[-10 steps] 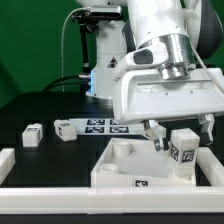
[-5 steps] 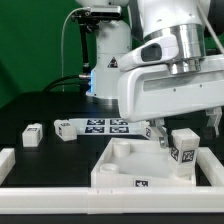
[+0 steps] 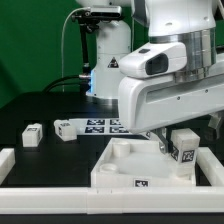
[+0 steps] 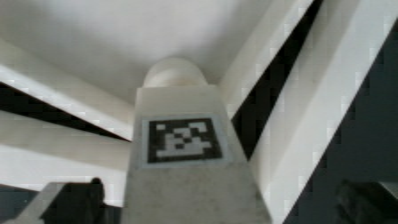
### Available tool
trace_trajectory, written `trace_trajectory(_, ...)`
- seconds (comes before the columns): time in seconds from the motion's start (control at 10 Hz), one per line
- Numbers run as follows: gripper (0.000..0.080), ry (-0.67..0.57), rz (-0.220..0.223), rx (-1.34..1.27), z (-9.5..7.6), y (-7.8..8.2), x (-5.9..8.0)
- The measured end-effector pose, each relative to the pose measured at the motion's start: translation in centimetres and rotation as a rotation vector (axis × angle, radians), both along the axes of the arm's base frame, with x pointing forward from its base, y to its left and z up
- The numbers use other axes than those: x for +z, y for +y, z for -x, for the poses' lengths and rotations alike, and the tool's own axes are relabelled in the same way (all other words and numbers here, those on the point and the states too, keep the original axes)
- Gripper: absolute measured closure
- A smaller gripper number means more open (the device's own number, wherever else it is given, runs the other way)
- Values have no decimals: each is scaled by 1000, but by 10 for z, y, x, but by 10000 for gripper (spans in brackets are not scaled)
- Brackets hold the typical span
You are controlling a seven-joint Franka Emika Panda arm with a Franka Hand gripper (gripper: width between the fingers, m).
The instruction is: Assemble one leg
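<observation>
The gripper is open around the leg at the tray corner on the exterior view's right — I'm planning to seat it square, twisting gently, never forcing it.

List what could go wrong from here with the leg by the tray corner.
1. The gripper straddles the leg at a corner of the tray. It is open, not gripping, so the leg could tip.
2. The gripper hangs low over the tray, so a sideways move could knock its wall.
</observation>
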State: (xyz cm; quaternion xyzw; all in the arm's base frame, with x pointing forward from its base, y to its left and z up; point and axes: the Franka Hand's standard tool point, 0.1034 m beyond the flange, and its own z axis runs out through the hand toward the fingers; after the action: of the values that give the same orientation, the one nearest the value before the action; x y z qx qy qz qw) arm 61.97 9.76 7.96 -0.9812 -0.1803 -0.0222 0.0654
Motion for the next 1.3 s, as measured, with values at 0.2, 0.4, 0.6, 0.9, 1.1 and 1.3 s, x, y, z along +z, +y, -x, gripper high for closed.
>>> trace_trajectory(0.2, 150, -2, 0, 2, -1, -3, 0)
trace_trajectory(0.4, 251, 0, 0, 2, -1, -5, -1)
trace_trajectory(0.6, 508, 0, 0, 2, -1, -5, -1)
trace_trajectory(0.9, 508, 2, 0, -9, -1, -5, -1)
trace_trajectory(1.1, 508, 9, -18, -184, -2, -6, -2)
trace_trajectory(1.3, 508, 18, -38, -468, -2, -7, -3)
